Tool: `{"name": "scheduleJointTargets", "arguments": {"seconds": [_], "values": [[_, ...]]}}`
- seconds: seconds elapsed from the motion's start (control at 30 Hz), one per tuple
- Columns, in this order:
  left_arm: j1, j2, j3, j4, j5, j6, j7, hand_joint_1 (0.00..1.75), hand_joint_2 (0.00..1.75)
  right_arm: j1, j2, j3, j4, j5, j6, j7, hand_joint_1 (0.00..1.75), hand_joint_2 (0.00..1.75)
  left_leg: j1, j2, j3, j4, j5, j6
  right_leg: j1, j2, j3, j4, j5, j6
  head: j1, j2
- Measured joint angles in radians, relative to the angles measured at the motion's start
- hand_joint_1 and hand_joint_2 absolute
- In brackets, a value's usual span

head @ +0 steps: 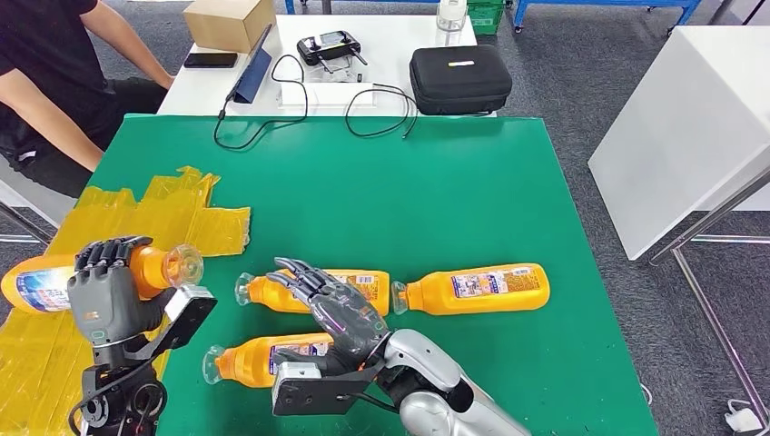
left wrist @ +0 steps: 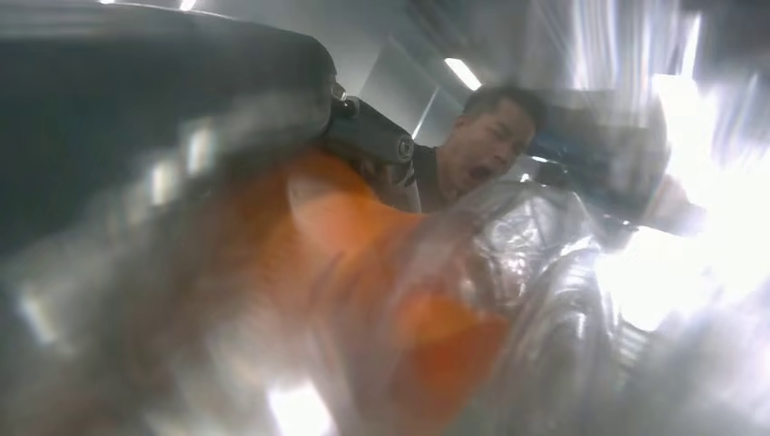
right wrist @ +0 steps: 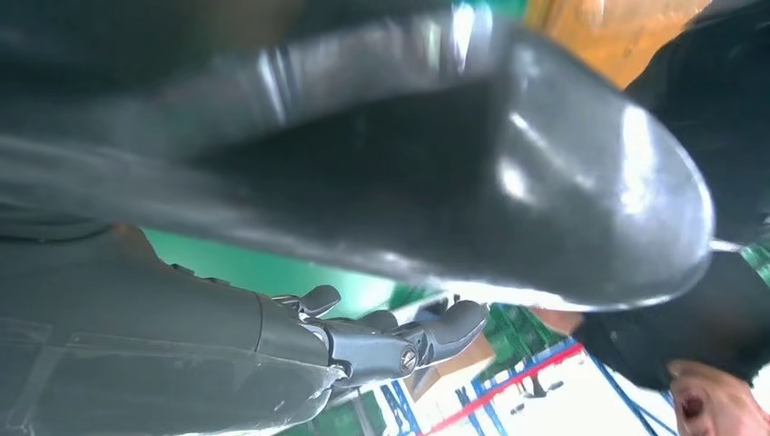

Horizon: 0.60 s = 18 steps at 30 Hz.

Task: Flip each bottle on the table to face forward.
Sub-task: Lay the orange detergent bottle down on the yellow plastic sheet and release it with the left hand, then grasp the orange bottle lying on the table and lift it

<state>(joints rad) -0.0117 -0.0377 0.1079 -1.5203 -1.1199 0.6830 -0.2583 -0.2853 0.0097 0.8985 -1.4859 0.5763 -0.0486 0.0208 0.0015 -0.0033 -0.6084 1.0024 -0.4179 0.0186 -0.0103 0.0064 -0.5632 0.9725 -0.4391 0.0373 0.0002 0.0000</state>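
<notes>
Green worktop [head: 381, 182], yellow wrapping [head: 172, 213] at left edge. Held bottle [head: 145, 271] gripped in left hand [head: 104, 286], lifted over wrapping, cap end toward centre. Three more bottles lying near: middle [head: 368, 289], far-right [head: 477, 289], nearest [head: 254, 359]. Right hand [head: 340, 313] released, fingers spread, hovering over middle and nearest bottles. Best: keep firm grip mid-body, rotate slowly, set down clear of neighbours. Slip risk on smooth plastic.

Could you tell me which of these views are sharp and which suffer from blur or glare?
Head view: sharp and evenly lit, the left hand gripping a bottle reads clearly. Left wrist view: heavily smeared, the bottle is an orange blur, with blown-out glare on one side. Right wrist view: the right hand is fairly crisp, but a dark glossy shape close to the lens is out of focus.
</notes>
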Motion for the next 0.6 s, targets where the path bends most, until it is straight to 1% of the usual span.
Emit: {"name": "scheduleJointTargets", "arguments": {"seconds": [0.07, 0.17, 0.2, 0.3, 0.33, 0.47, 0.6], "values": [[-0.026, 0.029, -0.007, 0.068, -0.106, -0.010, 0.057, 1.75, 1.75, -0.009, 0.000, 0.005, 0.011, -0.020, 0.048, 0.025, 0.00, 1.75, 0.000, 0.000, 0.000, 0.000, 0.000, 0.000, 0.000, 0.000, 0.000, 0.000, 0.000, 0.000, 0.000, 0.000], [-0.070, 0.071, -0.033, 0.187, -0.195, -0.083, 0.123, 1.75, 1.75, -0.032, 0.000, 0.026, 0.044, -0.035, 0.107, 0.063, 0.00, 1.75, 0.001, 0.000, 0.000, 0.000, 0.001, -0.002, 0.000, 0.000, 0.000, 0.000, 0.000, 0.000, 0.000, 0.000], [-0.086, 0.085, -0.044, 0.231, -0.206, -0.113, 0.135, 1.54, 1.75, -0.039, 0.000, 0.035, 0.057, -0.036, 0.118, 0.073, 0.00, 1.75, 0.001, 0.000, 0.000, 0.000, 0.001, -0.002, 0.000, 0.000, 0.000, 0.000, 0.000, 0.000, 0.000, 0.000], [-0.128, 0.118, -0.077, 0.351, -0.212, -0.177, 0.151, 0.24, 0.44, -0.057, 0.001, 0.063, 0.096, -0.036, 0.137, 0.092, 0.00, 1.75, 0.001, 0.000, 0.000, 0.000, 0.002, -0.002, 0.000, 0.000, 0.000, 0.001, 0.000, 0.000, 0.000, 0.000], [-0.138, 0.126, -0.087, 0.382, -0.215, -0.191, 0.157, 0.00, 0.00, -0.062, 0.002, 0.069, 0.106, -0.036, 0.140, 0.096, 0.00, 1.75, 0.001, 0.000, 0.000, 0.000, 0.002, -0.002, 0.000, 0.000, 0.000, 0.001, 0.000, 0.000, 0.000, 0.000], [-0.169, 0.154, -0.114, 0.472, -0.223, -0.218, 0.185, 0.00, 0.00, -0.079, 0.008, 0.087, 0.143, -0.037, 0.163, 0.113, 0.00, 1.75, 0.001, 0.000, -0.001, 0.000, 0.002, -0.002, 0.000, 0.000, 0.000, 0.001, 0.000, 0.000, 0.000, 0.000], [-0.188, 0.169, -0.123, 0.519, -0.204, -0.219, 0.186, 0.00, 0.00, -0.093, 0.014, 0.104, 0.181, -0.033, 0.179, 0.128, 0.00, 1.75, 0.001, -0.001, -0.001, 0.000, 0.001, -0.002, 0.000, 0.000, 0.000, 0.000, 0.000, 0.000, 0.000, 0.000]]}}
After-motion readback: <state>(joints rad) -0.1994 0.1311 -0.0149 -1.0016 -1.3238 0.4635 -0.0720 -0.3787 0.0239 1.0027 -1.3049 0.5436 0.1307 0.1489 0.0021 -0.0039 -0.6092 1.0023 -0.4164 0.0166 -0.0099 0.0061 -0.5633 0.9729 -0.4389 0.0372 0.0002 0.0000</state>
